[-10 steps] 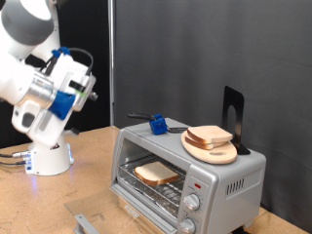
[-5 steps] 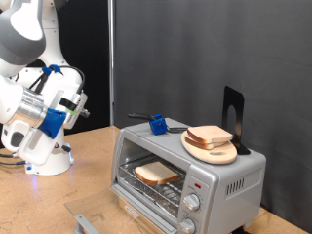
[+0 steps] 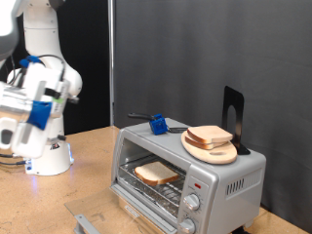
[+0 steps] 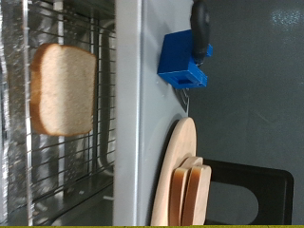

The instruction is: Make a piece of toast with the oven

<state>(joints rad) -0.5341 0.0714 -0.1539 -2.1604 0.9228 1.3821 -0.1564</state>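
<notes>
I see the piece of toast [image 3: 156, 174] lying flat on the wire rack [image 3: 164, 189] inside the oven [image 3: 187, 175], whose glass door [image 3: 102, 215] hangs open toward the worktop [image 3: 58, 200]. On the oven's roof sit a round wooden board [image 3: 210, 147] carrying a stack of slices [image 3: 209, 136], a small blue block [image 3: 157, 124] and a black stand [image 3: 232, 117]. My arm [image 3: 34, 93] is well off to the exterior view's left, and the gripper is apart.
</notes>
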